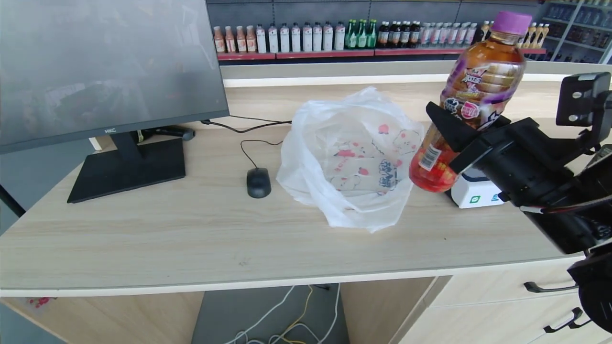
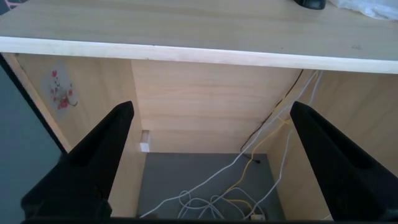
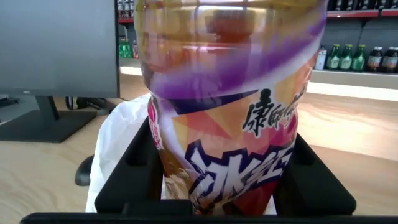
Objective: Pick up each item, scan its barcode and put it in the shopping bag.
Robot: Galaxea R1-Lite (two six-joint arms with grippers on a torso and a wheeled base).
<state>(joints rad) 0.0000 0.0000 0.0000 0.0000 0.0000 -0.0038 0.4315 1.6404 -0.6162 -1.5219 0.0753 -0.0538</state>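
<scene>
While clamped by the right gripper, the bottle is held tilted above the counter.
Nearest, the left gripper is seen spread open below the counter edge. Amber drink, a purple cap, a purple-and-white label and a barcode near the base are shown; the white shopping bag lies just beside, the scanner near.

Tea bottle clamped upright in my right gripper!
My black fingers press both its sides, amber drink above a purple-and-orange label. Behind it the white shopping bag sits on the wooden counter, mouse just beside it, monitor beyond, and shelved drinks at the back.
</scene>
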